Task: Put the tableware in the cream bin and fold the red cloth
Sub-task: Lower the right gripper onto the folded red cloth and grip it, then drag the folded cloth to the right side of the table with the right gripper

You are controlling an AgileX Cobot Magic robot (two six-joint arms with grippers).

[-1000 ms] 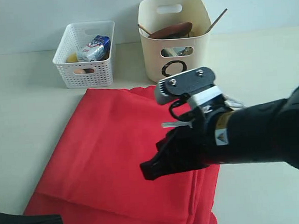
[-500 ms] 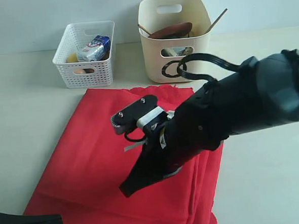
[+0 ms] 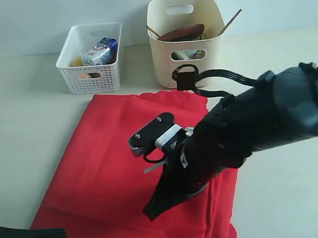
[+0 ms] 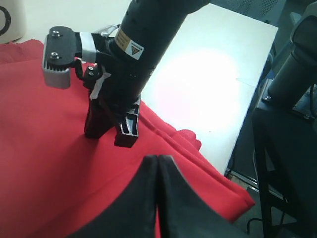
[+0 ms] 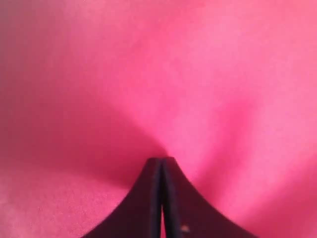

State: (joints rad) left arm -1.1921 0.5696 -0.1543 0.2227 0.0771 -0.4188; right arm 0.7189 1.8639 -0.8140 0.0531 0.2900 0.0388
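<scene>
Right gripper [image 3: 152,210] fingers pressed together, tips down on red cloth [image 3: 102,155], fabric puckered around them; cannot tell if any is nipped. Cloth lies on table [image 3: 28,105], centre to near, layered folds along its right edge. Left gripper [image 4: 157,159] closed too, empty, over cloth's near-left part. Cream bin [image 3: 186,47] far centre, just behind cloth, holds wooden plate [image 3: 183,32] and chopsticks [image 3: 231,22].
</scene>
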